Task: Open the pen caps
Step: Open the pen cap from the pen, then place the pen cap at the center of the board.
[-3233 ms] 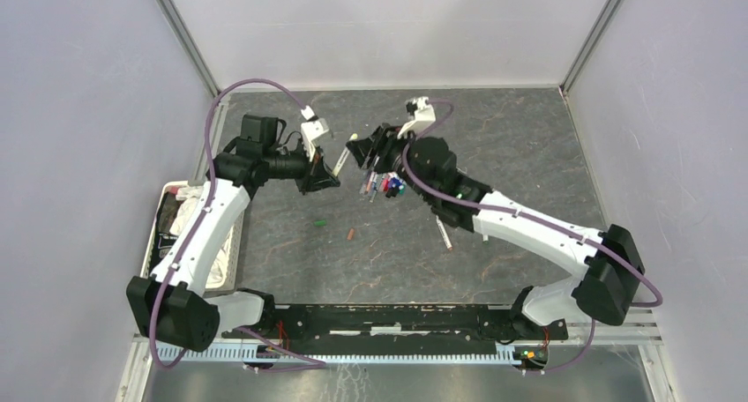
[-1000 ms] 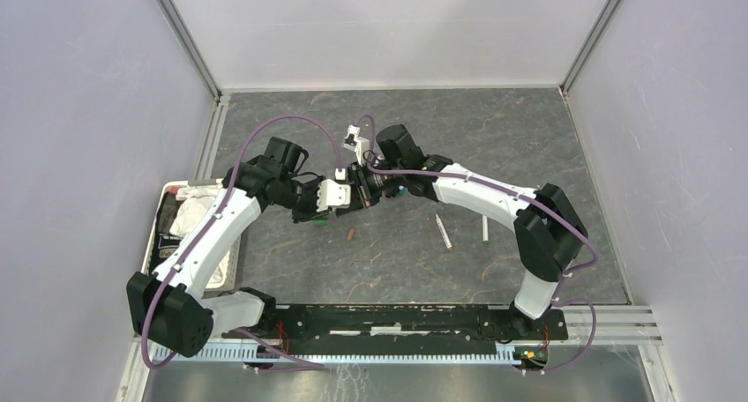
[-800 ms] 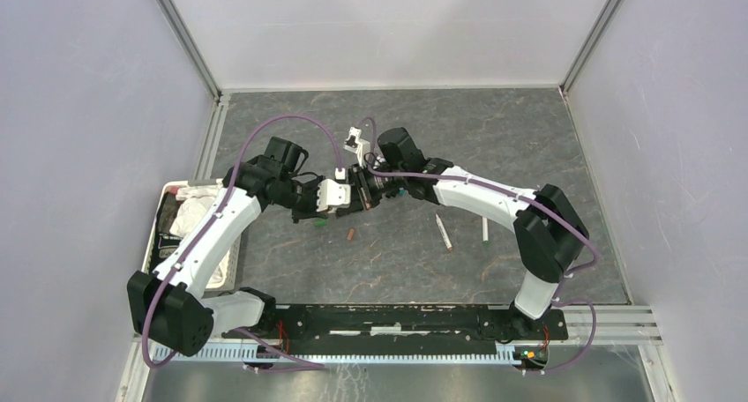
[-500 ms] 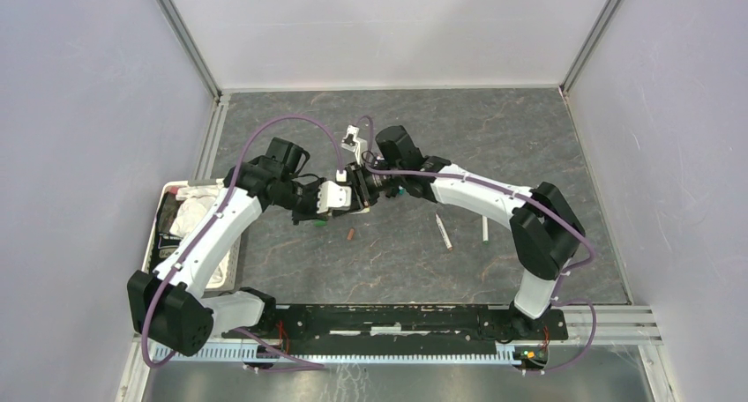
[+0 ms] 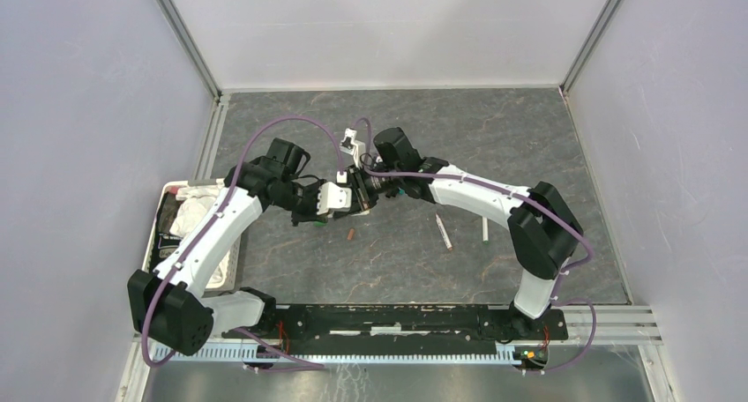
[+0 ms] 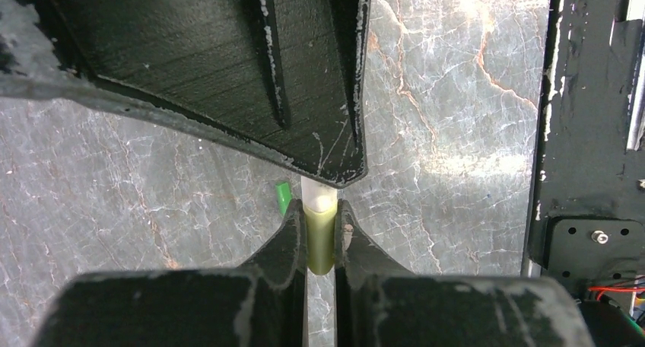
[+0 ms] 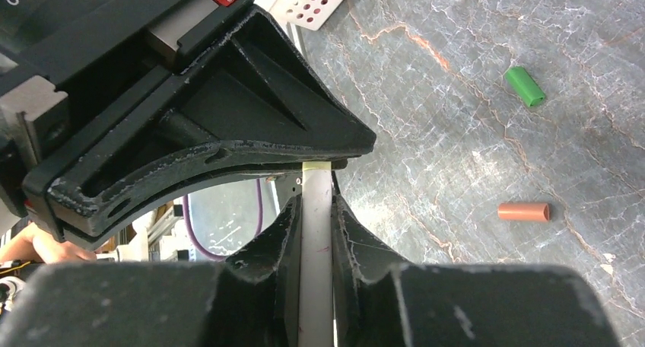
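One yellow-green plastic pen cap (image 6: 321,244) is in work: a short smooth cylinder, pinched between the fingers of the left claw (image 6: 321,219), which is pressed together on it. A thin white pen barrel (image 7: 315,259) runs out of the cap straight into the right claw (image 7: 316,206), also clamped tight, on the barrel. The claws meet tip to tip above the middle of the dark marbled tabletop (image 5: 529,137).

No gap shows at the cap/barrel joint, so my read: both grips set, pull-apart not yet done.

Done so far, judging by what lies loose:
- A green plastic cap (image 7: 525,86) and a brown plastic cap (image 7: 523,211) sit on the tabletop near the claws.
- One thin white pen (image 5: 444,232) and a second white pen (image 5: 484,230) lie near each other beside the right arm. They're probably those caps' barrels, but too small to confirm.

How many capped pens remain I can't tell. Anything else is hidden under the arms.

The barrel is slim, so slipping in the grip is the likely risk.
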Robot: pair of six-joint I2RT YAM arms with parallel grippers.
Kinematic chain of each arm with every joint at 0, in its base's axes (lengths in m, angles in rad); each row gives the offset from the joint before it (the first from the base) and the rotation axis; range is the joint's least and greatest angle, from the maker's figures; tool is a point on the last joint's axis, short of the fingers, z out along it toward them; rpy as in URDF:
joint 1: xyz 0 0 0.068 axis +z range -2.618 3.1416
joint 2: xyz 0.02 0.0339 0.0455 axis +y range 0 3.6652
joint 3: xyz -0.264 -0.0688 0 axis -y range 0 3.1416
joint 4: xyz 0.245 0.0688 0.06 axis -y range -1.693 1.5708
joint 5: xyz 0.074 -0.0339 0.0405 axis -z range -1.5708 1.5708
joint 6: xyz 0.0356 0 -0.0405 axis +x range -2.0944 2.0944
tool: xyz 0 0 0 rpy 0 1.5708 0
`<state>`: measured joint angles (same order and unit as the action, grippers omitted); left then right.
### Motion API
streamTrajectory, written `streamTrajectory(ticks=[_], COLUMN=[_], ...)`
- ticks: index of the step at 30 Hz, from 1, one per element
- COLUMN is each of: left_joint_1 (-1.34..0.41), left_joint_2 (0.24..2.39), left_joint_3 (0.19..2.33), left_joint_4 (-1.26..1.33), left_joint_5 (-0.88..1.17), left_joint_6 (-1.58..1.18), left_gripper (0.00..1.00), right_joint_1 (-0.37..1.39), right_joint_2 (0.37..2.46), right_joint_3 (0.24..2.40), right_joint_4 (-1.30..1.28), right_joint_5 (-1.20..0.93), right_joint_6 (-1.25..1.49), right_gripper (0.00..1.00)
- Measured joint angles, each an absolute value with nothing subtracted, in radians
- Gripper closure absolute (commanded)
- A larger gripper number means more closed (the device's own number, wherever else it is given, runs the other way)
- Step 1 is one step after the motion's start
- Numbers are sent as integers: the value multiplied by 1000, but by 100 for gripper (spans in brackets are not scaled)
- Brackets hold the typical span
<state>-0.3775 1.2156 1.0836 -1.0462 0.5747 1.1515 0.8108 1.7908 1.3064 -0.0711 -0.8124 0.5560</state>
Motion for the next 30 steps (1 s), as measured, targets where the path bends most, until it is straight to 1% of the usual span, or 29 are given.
streamTrajectory(ticks=[1, 2, 4, 11, 17, 20, 23, 28, 30], left_joint_1=[-377, -377, -379, -389, -426, -383, -330, -310, -308], left_joint_2=[1217, 1217, 1219, 1231, 1261, 1271, 1291, 1308, 1312], left_joint_3=[1084, 1084, 1084, 1084, 1083, 1079, 1080, 1082, 1082], left_joint_4=[-1049, -1051, -1053, -1054, -991, -992, -988, -964, -942], left_joint_5=[575, 574, 573, 547, 553, 398, 314, 282, 298], left_joint_6=[1152, 1152, 1154, 1177, 1220, 1250, 1268, 1272, 1246], left_gripper=[98, 98, 98, 98, 98, 98, 98, 98, 98], right_joint_1=[811, 812, 812, 804, 776, 731, 690, 679, 672], right_joint_2=[1791, 1791, 1791, 1781, 1690, 1604, 1561, 1528, 1478], right_joint_3=[1306, 1306, 1306, 1270, 1140, 1040, 952, 897, 884], right_joint_4=[-72, -73, -76, -57, 16, -80, -177, -280, -303], right_joint_5=[-813, -815, -816, -809, -764, -777, -771, -724, -676], right_joint_6=[552, 548, 541, 502, 441, 378, 334, 280, 264], right_gripper=[77, 82, 100, 100, 100, 100, 100, 100, 100])
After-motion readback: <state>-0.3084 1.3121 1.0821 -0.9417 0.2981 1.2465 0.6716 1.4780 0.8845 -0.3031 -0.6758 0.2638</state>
